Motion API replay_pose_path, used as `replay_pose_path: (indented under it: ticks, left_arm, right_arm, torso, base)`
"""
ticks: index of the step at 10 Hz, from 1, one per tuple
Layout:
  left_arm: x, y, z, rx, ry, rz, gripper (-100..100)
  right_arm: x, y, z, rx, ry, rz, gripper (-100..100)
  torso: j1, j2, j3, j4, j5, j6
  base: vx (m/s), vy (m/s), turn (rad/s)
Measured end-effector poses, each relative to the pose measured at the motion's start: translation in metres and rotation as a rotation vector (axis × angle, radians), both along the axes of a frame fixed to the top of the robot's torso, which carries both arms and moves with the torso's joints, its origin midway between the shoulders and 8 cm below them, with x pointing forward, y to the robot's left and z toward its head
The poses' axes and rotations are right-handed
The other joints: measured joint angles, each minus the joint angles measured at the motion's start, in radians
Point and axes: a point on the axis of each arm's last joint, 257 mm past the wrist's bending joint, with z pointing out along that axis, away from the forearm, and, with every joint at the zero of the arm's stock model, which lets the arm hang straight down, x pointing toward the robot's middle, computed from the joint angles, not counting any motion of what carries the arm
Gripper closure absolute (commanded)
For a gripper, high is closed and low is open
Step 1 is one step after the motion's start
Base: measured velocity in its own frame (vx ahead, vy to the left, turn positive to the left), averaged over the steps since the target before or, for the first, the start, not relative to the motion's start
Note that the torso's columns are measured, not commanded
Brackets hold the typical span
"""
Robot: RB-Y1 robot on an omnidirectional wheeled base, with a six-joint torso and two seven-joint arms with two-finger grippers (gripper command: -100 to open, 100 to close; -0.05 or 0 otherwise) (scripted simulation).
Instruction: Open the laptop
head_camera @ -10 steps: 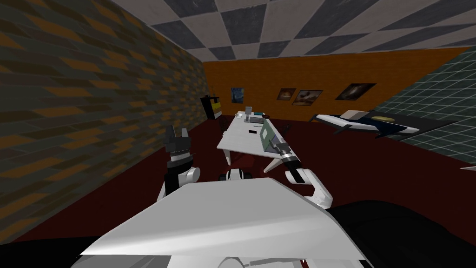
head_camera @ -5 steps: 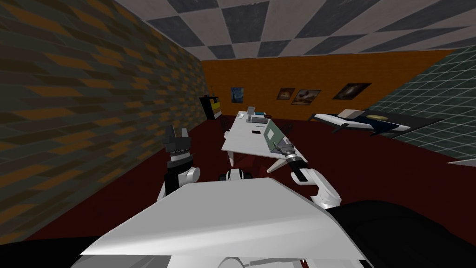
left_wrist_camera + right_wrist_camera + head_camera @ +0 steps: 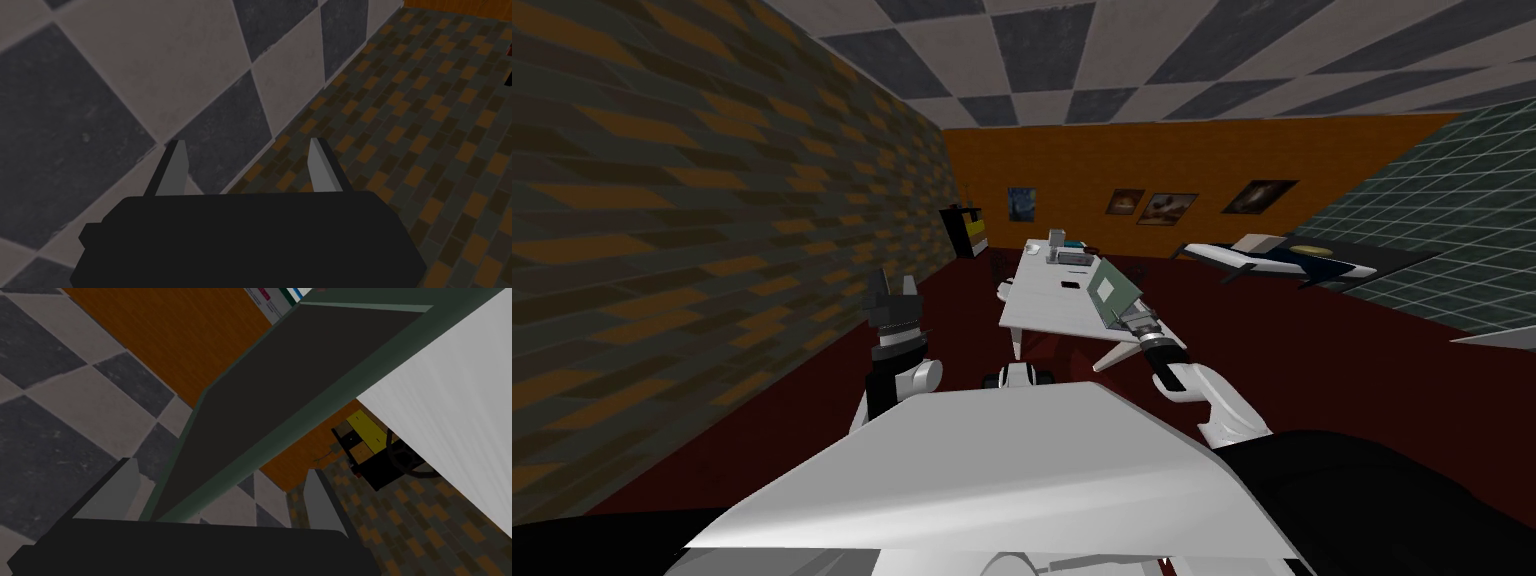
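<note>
The laptop (image 3: 1110, 288) sits on the white table (image 3: 1042, 308), at the table's near right edge, just in front of the robot. Its lid is already lifted and stands tilted over the table. The head view shows the grey-green back of the lid. In the right wrist view the inner side of the laptop (image 3: 280, 403) shows as a dark screen with a green frame, and the white table (image 3: 450, 413) lies beside it.

The right gripper (image 3: 1130, 318) reaches forward to the near edge of the lid. In the wrist view, the right gripper (image 3: 220, 465) has its two fingers (image 3: 117, 490) well apart, and the edge of the lid comes into the gap between them, nearer to one finger. The fingers do not press on the lid from both sides.

The left gripper (image 3: 894, 298) is held up at the robot's left side, well apart from the table. In its own wrist view the fingers of the left gripper (image 3: 245, 150) are spread and nothing is between them.

At the far end of the table stand some small things (image 3: 1060, 248), too small to tell. A black and yellow cabinet (image 3: 967, 228) stands in the corner beyond the table.
</note>
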Motion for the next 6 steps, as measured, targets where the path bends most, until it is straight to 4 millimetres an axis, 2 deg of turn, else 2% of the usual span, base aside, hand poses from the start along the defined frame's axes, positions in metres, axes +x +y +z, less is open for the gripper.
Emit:
replay_pose_path:
  ticks: [1,2,6]
  left_arm:
    - [0.0,0.0,0.0,0.0,0.0,0.0,0]
    - [0.0,0.0,0.0,0.0,0.0,0.0,0]
    - [0.0,0.0,0.0,0.0,0.0,0.0,0]
  right_arm:
    - [-0.0007,-0.001,-0.0001,-0.006,0.002,-0.003,-100]
    - [-0.0006,-0.0008,-0.0001,-0.006,0.002,-0.002,100]
    - [0.0068,-0.0064,0.002,0.118,-0.026,-0.006,100]
  torso:
    - [-0.005,0.001,0.001,0.0,-0.001,0.0]
    - [-0.007,0.0,0.0,0.0,-0.002,0.0]
    - [-0.005,-0.003,-0.001,-0.001,-0.002,0.001]
  base:
    - [0.003,0.017,0.002]
    - [0.0,0.0,0.0]
    - [-0.049,-0.051,0.038]
